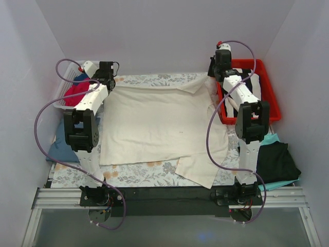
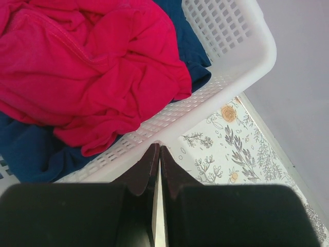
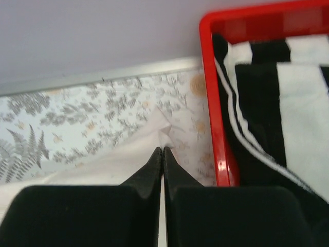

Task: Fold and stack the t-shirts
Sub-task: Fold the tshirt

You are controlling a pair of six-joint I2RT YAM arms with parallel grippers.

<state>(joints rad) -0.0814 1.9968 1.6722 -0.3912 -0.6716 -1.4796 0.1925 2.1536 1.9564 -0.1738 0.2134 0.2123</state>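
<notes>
Spreading across the middle of the floral-covered tabletop (image 1: pixel 139 175), a large cream t-shirt (image 1: pixel 159 123) lay mostly flat, one near corner splayed out toward the right arm's base. The right end effector (image 3: pixel 163 150) was clenched on the shirt's far right corner, the pale cloth drawn up in a small peak to its fingertips, just beside the red bin (image 3: pixel 213 103). Inside that bin sat a black-and-white striped garment (image 3: pixel 267 98). The left end effector (image 2: pixel 158 150) hung at the shirt's far left corner with its fingers pressed together. A thin pale sliver showed between them, but whether cloth was caught there could not be told. Just beyond its tips stood a white slotted basket (image 2: pixel 241 56) holding a crumpled red t-shirt (image 2: pixel 87 62) on top of a navy t-shirt (image 2: pixel 31 149). Near the right arm, a black t-shirt (image 1: pixel 277 162) rested on a teal t-shirt (image 1: pixel 271 138) at the tabletop's right edge. A blue cloth (image 1: pixel 59 149) lay beside the left arm at the left edge.
</notes>
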